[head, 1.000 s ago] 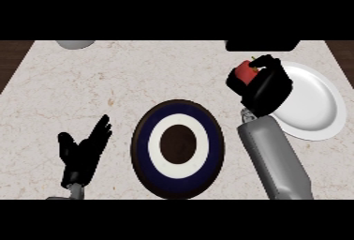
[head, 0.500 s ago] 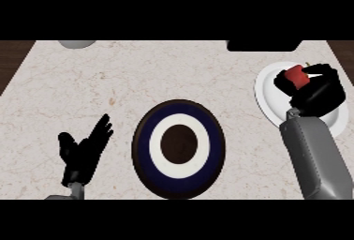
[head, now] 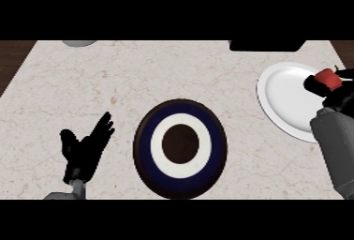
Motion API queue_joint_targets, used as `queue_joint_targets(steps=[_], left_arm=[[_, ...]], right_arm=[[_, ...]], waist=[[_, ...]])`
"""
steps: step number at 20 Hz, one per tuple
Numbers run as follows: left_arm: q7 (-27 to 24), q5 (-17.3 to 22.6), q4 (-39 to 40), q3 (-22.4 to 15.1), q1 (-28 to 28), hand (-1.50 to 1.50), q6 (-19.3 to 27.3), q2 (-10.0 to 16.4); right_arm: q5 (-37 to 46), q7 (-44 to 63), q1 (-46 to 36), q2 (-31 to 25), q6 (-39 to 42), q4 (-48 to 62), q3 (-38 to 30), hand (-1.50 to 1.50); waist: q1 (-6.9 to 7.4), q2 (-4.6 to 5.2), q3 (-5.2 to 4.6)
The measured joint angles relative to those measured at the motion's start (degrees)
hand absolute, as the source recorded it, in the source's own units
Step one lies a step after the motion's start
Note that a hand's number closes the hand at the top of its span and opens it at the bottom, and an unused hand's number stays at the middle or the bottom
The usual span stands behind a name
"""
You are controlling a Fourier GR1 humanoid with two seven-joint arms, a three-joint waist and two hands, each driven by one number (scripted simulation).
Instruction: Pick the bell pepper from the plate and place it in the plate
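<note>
- Pepper (head: pixel 328 77): red, with a small green stem showing at its upper right. It sits at the right edge of the head view, over the right-hand part of the white plate (head: pixel 287 98). The view does not show whether it touches the plate surface.
- Right hand (head: pixel 340 99): black, at the right edge of the view, partly cut off by it. Its fingers (head: pixel 313 85) are curled round the pepper from the left and from below, grasping it.
- Right forearm (head: pixel 335 150): grey, entering from the lower right and covering the lower right rim of the white plate.
- White plate: round, lying flat on the tabletop (head: pixel 138 75) at the right. Its left and centre areas are bare.
- Blue plate (head: pixel 149 150): dark blue rim, white ring, dark centre. It lies near the middle of the tabletop, well apart from the white plate, to its lower left.
- Left hand (head: pixel 86 147): black, at the lower left, just beside the blue plate and not touching it. Fingers released and straight, pointing up and to the right, thumb spread to the left; it holds nothing and is resting.
- Tabletop: pale marbled surface, with a dark wood strip at its upper left corner.
- Grey object (head: pixel 79 43): at the top edge, upper left, mostly cut off.
- Black object (head: pixel 266 45): at the top edge, above the white plate, partly cut off.
</note>
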Motion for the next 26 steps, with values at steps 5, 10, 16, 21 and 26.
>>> queue_joint_targets(steps=[5,10,16,21,26], left_arm=[[-0.55,-0.21,0.06,-0.15,-0.15,0.00,-0.29,-0.22],[-0.87,-0.67,0.69,-0.25,-0.73,0.00,-0.20,-0.65],[0.50,-0.52,0.13,-0.14,-0.68,0.00,-0.22,-0.63],[-0.47,-0.37,0.28,0.59,0.08,0.00,-0.80,-0.44],[-0.25,-0.69,0.18,1.06,0.56,0.00,-0.42,-0.75]], right_arm=[[-10.16,-7.75,-0.51,-1.99,8.50,6.66,-2.54,-1.50],[-20.74,-23.60,-0.24,-1.98,11.37,9.55,-7.38,-1.50],[-31.93,-41.22,-0.19,-1.02,9.97,7.71,-14.91,-1.50],[-41.69,-52.39,1.45,-1.04,12.87,6.84,-21.66,-1.50],[-49.07,-58.00,7.11,1.56,20.81,1.58,-23.79,-1.50]], waist=[[0.58,0.24,0.16],[0.73,0.35,0.30],[0.55,0.27,0.24],[-0.11,-0.11,0.13],[-1.09,-0.56,-0.01]])
